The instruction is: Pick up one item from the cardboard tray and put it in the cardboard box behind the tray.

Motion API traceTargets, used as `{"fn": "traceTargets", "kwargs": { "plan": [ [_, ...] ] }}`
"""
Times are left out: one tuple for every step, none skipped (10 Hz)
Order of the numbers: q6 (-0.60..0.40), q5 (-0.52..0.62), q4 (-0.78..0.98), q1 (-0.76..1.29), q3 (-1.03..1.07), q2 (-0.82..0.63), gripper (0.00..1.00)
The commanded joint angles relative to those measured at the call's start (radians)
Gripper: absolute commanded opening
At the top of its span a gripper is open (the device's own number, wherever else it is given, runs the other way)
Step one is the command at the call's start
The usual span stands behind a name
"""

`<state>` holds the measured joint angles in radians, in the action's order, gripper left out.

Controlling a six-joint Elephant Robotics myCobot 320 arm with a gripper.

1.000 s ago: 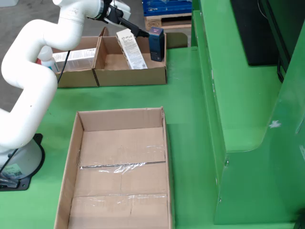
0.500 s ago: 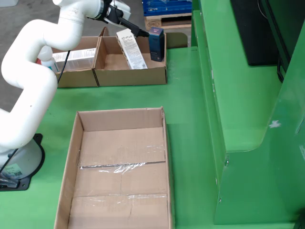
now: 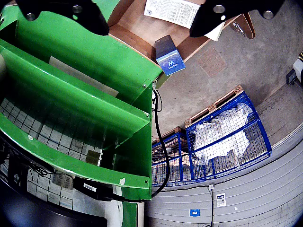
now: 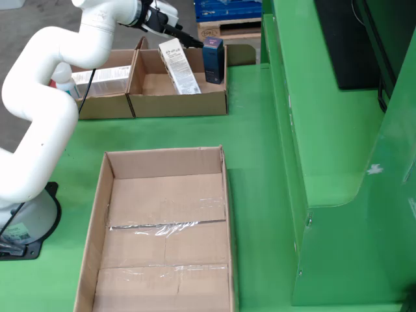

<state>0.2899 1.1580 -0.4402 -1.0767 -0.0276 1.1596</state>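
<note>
In the fixed view my gripper point(image 4: 185, 36) hangs over the right-hand cardboard box point(image 4: 179, 103) behind the big flat cardboard tray point(image 4: 162, 195). The tray holds no items. In that box a white carton point(image 4: 179, 65) leans upright and a dark blue box point(image 4: 212, 60) stands at its right end. In the wrist view my gripper point(image 3: 151, 14) shows two black fingers point(image 3: 71, 14) spread wide with nothing between them. Below them lie the white carton point(image 3: 173, 12) and the blue box point(image 3: 169, 56).
A second cardboard box point(image 4: 104, 104) to the left holds a long white carton point(image 4: 101, 75) and a red-capped bottle point(image 4: 62, 83). A green raised shelf point(image 4: 312, 130) walls the table's right side. Blue wire cages point(image 3: 227, 137) stand on the floor beyond. My white arm point(image 4: 39, 97) rises at the left.
</note>
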Motion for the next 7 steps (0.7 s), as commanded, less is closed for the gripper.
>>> {"fn": "traceTargets", "kwargs": {
  "plan": [
    [0.004, -0.008, -0.012, -0.003, 0.028, -0.045, 0.50],
    [0.004, -0.008, -0.012, -0.003, 0.028, -0.045, 0.50],
    [0.004, -0.008, -0.012, -0.003, 0.028, -0.045, 0.50],
    [0.004, -0.008, -0.012, -0.003, 0.028, -0.045, 0.50],
    [-0.005, -0.047, -0.030, -0.010, 0.028, -0.041, 0.50],
    [-0.005, -0.047, -0.030, -0.010, 0.028, -0.041, 0.50],
    [-0.033, -0.172, -0.068, -0.032, 0.028, -0.027, 0.50]
  ]
}}
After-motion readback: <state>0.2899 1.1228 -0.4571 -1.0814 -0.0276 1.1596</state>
